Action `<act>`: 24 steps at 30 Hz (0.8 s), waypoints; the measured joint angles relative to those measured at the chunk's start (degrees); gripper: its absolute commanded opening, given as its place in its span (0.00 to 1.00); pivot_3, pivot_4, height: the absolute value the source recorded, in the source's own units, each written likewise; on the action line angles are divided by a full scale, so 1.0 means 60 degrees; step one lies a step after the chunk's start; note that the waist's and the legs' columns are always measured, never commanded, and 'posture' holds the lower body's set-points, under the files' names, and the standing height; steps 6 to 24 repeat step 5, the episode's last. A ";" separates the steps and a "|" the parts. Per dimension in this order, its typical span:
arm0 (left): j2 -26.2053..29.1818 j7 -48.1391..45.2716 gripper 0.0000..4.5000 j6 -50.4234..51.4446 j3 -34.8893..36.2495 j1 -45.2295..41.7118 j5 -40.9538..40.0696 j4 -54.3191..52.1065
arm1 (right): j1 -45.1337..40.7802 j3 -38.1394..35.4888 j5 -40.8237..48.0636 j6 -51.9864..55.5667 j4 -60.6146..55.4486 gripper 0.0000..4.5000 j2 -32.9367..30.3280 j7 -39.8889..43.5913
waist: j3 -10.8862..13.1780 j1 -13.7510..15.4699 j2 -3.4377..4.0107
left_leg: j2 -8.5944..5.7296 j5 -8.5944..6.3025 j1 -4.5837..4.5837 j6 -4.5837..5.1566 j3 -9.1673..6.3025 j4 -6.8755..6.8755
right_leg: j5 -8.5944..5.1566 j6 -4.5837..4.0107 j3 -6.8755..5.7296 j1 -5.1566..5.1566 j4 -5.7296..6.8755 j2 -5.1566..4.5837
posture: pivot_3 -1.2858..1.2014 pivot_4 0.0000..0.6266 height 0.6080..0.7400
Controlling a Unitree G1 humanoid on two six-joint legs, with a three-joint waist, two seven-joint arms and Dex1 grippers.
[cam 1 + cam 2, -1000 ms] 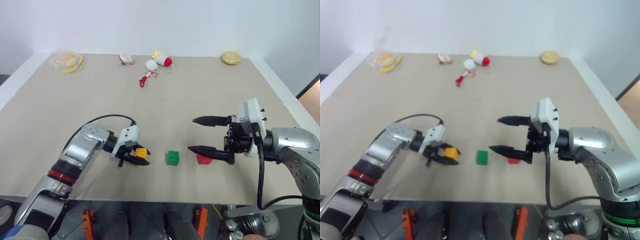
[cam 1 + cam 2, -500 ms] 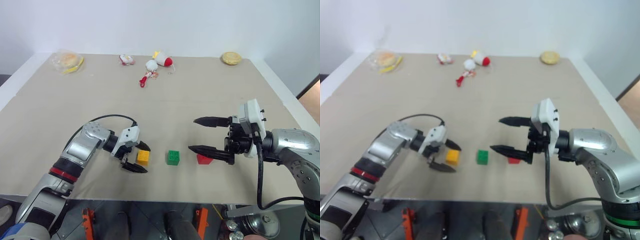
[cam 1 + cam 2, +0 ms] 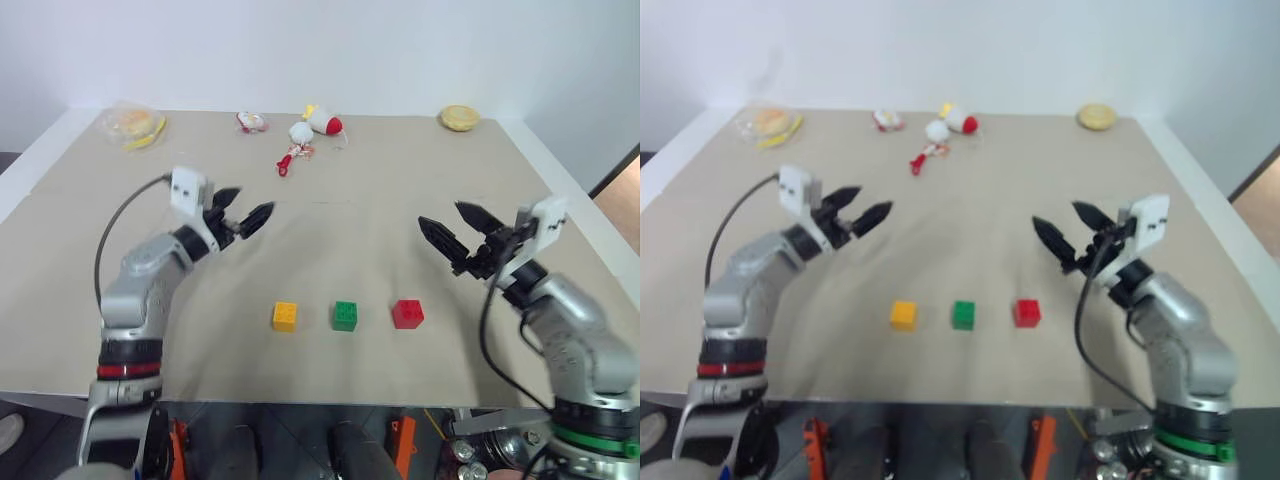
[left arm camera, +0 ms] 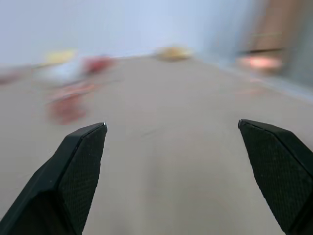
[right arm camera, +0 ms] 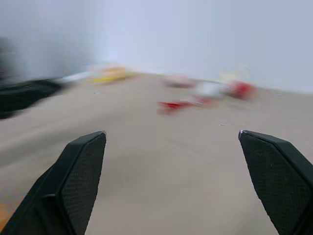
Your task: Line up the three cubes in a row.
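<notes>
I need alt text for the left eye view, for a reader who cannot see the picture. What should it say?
Three small studded cubes, yellow cube, green cube and red cube, stand apart in a straight row near the front edge of a beige table. The left gripper and right gripper hover open on either side, holding nothing. Plush toys lie along the far edge.

Both arms raised — left gripper [image 3: 243, 213], right gripper [image 3: 452, 227] fingers spread.

No legible text or labels anywhere.
</notes>
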 measured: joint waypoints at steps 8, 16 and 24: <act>-0.0845 0.2150 0.99 -0.1734 0.0174 0.0745 0.1066 0.0684 | 0.0111 0.0029 -0.1920 -0.2259 0.1890 1.00 0.1165 -0.1732 | 0.0001 0.0055 0.0000 | -0.0029 0.0036 -0.0045 -0.0060 -0.0002 0.0004 | 0.0025 0.0029 -0.0001 -0.0030 -0.0005 -0.0024 | 0.52 0.24 0.98; -0.0845 0.2150 0.99 -0.1734 0.0174 0.0745 0.1066 0.0684 | 0.0111 0.0029 -0.1920 -0.2259 0.1890 1.00 0.1165 -0.1732 | 0.0001 0.0055 0.0000 | -0.0029 0.0036 -0.0045 -0.0060 -0.0002 0.0004 | 0.0025 0.0029 -0.0001 -0.0030 -0.0005 -0.0024 | 0.52 0.24 0.98; -0.0845 0.2150 0.99 -0.1734 0.0174 0.0745 0.1066 0.0684 | 0.0111 0.0029 -0.1920 -0.2259 0.1890 1.00 0.1165 -0.1732 | 0.0001 0.0055 0.0000 | -0.0029 0.0036 -0.0045 -0.0060 -0.0002 0.0004 | 0.0025 0.0029 -0.0001 -0.0030 -0.0005 -0.0024 | 0.52 0.24 0.98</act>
